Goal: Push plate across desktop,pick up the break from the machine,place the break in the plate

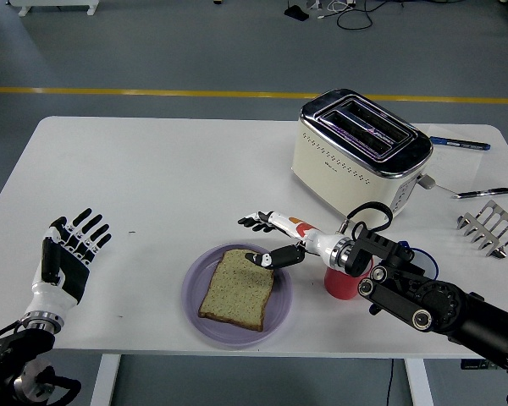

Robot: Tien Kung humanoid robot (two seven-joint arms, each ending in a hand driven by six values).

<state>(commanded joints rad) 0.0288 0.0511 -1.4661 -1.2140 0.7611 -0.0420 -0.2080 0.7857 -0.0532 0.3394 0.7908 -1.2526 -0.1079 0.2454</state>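
— So where is the bread [237, 288] at this moment?

— Flat on the purple plate [196, 311], which sits near the front edge of the white counter [152, 178]. The slice lies at a slight angle, one corner toward the right hand [267, 239].

— Is that hand gripping it?

— No. Its fingers are spread and hold nothing; the thumb tip hangs just over the slice's upper right corner, and the other fingers point left above the counter, clear of the bread.

— And the left hand [69, 253]?

— Held above the near left of the counter, palm showing, fingers apart and empty, well away from the plate.

— What else is around?

— A cream toaster [364, 152] stands toward the far right, slots empty. A red cup [341, 284] is just beside the plate, partly hidden behind the right wrist. Further right lie a metal toast rack [491, 227] and two pens [483, 193]
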